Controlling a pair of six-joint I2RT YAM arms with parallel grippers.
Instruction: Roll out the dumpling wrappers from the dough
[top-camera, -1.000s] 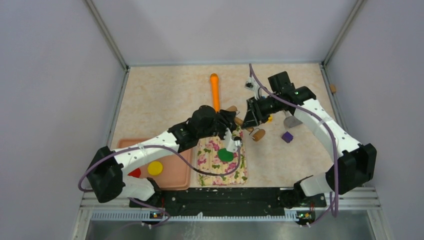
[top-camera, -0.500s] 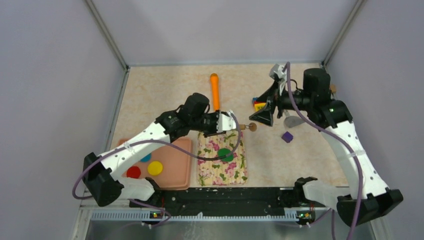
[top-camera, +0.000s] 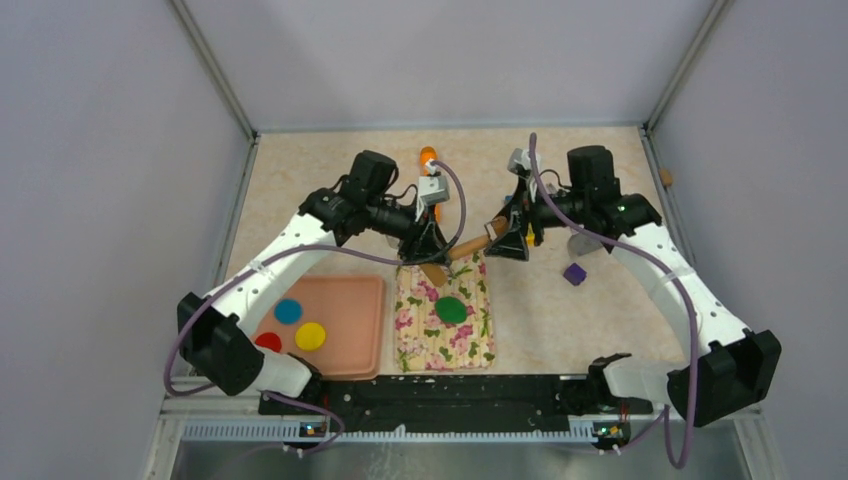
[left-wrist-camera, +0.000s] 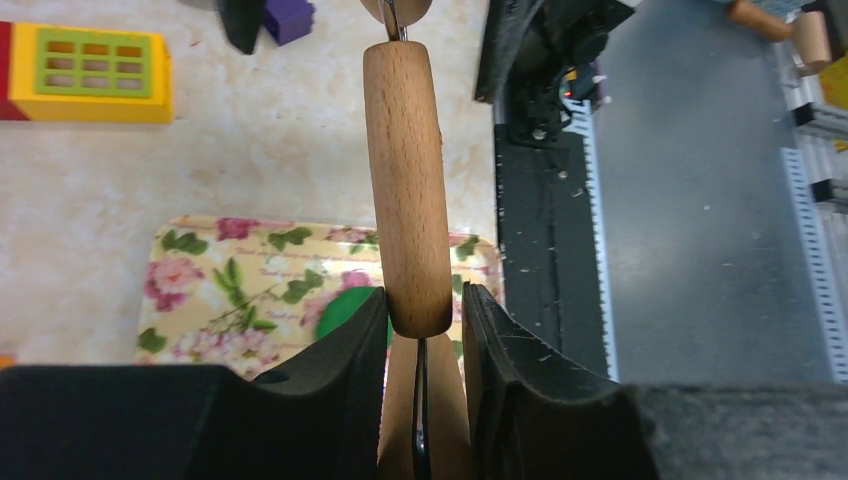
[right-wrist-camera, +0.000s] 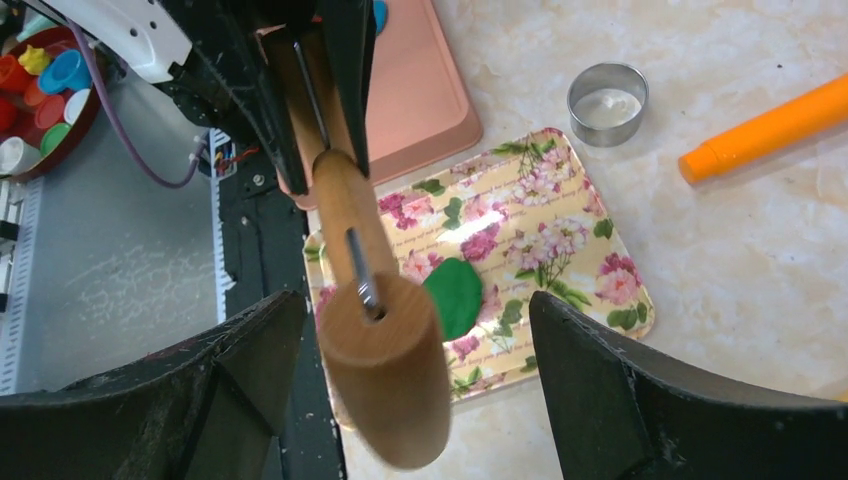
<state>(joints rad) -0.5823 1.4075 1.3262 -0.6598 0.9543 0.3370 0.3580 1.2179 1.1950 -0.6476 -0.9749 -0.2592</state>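
Observation:
A wooden rolling pin (top-camera: 463, 247) hangs tilted above the far edge of the floral mat (top-camera: 470, 340). My left gripper (left-wrist-camera: 422, 335) is shut on its near handle (left-wrist-camera: 420, 410); the barrel (left-wrist-camera: 405, 180) points away from it. My right gripper (right-wrist-camera: 420, 400) stands open around the far handle (right-wrist-camera: 385, 385), with a gap on both sides. The dough (top-camera: 451, 309), a dark green flattened oval, lies on the mat below the pin and also shows in the right wrist view (right-wrist-camera: 455, 293). Blue (top-camera: 289, 311), yellow (top-camera: 310, 335) and red (top-camera: 268, 342) dumpling wrappers lie in the pink tray (top-camera: 345, 300).
An orange cylinder (right-wrist-camera: 765, 130) lies on the table behind the mat, next to a round metal cutter (right-wrist-camera: 607, 103). A purple block (top-camera: 574, 273) sits right of the mat. A yellow and red toy block (left-wrist-camera: 85, 75) lies farther back.
My right gripper let go of the pin, swung away to the right, then came back open around the far handle. The left gripper lifted the pin a little and turned it.

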